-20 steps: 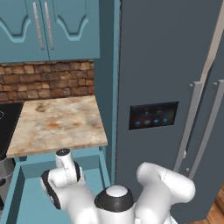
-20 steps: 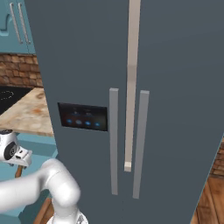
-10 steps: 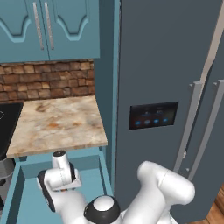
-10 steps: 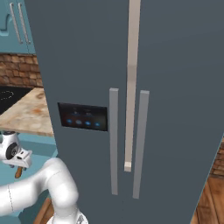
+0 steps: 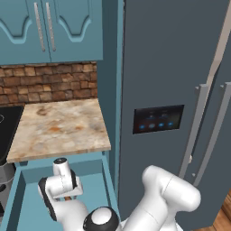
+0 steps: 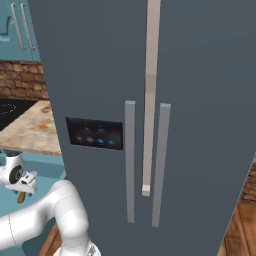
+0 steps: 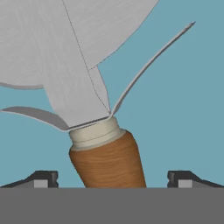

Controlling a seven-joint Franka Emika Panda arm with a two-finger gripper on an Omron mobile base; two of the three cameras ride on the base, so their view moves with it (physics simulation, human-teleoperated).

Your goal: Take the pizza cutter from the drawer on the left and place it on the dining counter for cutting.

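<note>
Tool (image 7: 112, 181) lowered deeper into wide teal-blue drawer (image 5: 27, 207) than a second ago, tips spread wide either side of brown wooden-handled, grey-bladed pizza cutter (image 7: 107, 157), not yet clamped. Cutter flat on drawer floor; closing looks next.

Kitchen: teal cabinets (image 5: 45, 29), brick backsplash (image 5: 47, 83), marbled counter (image 5: 58, 128), grey fridge (image 6: 165, 100), cooktop (image 5: 6, 131).

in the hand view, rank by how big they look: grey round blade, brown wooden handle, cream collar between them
1. Grey metal round blade, largest, though cropped and close to the camera.
2. Stubby brown wooden handle, partly cut off below.
3. Cream collar, smallest.
</note>
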